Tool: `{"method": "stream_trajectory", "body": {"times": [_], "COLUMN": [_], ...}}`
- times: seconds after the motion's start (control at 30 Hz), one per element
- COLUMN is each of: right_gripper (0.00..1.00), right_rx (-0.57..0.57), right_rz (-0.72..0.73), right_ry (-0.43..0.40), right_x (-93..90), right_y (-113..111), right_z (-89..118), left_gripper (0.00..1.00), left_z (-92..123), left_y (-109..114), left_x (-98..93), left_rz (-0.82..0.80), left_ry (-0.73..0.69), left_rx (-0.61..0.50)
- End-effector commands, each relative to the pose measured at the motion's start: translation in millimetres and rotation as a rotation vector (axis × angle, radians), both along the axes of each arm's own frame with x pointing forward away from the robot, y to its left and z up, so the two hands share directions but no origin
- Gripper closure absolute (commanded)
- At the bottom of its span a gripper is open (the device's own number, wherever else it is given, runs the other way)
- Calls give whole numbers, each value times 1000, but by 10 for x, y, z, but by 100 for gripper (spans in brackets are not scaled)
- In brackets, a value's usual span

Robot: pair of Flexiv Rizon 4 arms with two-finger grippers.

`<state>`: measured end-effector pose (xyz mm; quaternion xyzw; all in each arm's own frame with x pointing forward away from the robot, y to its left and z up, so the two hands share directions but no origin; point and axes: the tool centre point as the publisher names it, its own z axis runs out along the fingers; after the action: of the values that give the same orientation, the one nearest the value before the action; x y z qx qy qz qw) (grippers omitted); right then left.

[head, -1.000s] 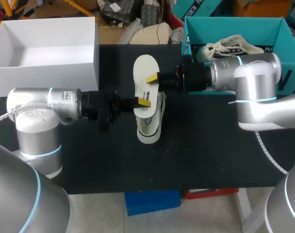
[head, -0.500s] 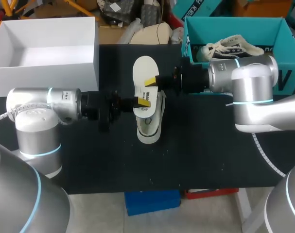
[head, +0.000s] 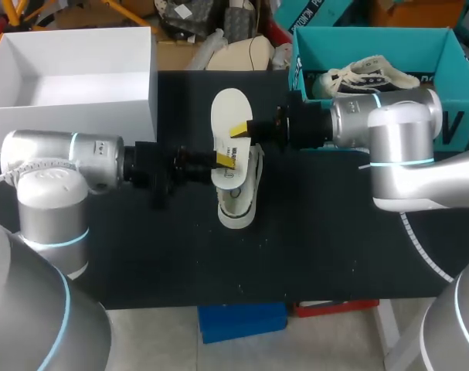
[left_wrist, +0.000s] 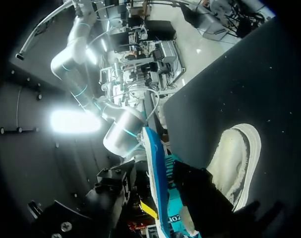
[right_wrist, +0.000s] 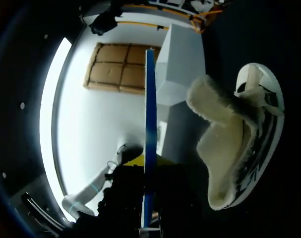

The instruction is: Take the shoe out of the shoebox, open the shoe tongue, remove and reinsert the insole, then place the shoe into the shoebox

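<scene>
R gripper point(head: 242, 128) pinched tight on insole point(head: 229, 108) at one side edge, fingers nearly closed; L gripper opening to let go of it. Insole is held face-up just above shoe point(head: 239, 205). Shoe sits upright on black table point(head: 319, 232), opening up.

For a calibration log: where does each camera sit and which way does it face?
Head view: above and behind the table, looking down; right arm holds the insole over the shoe, left arm is letting go of it.
Left wrist view: on the left wrist, looking along its fingers at the insole's edge.
Right wrist view: the same from the right wrist.
All share insole and shoe.
</scene>
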<state>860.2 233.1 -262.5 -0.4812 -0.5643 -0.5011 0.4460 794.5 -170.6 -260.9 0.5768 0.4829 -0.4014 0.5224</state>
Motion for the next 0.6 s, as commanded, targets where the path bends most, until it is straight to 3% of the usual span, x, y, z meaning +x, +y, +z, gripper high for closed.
{"method": "stream_trajectory", "body": {"times": [0.03,0.27,0.6], "right_gripper": [100,100,100], "right_rx": [-3,-3,-3], "right_rz": [-2,-2,-2], "right_ry": [0,0,0], "right_x": [-5,-5,-5], "right_y": [10,10,10], "right_z": [0,0,0], "left_gripper": [0,0,0], "left_z": [147,308,757], "left_y": [372,660,548], "left_x": [-159,-146,185], "left_rz": [67,163,169], "left_ry": [-1,-30,-49], "left_rx": [95,311,495]}}
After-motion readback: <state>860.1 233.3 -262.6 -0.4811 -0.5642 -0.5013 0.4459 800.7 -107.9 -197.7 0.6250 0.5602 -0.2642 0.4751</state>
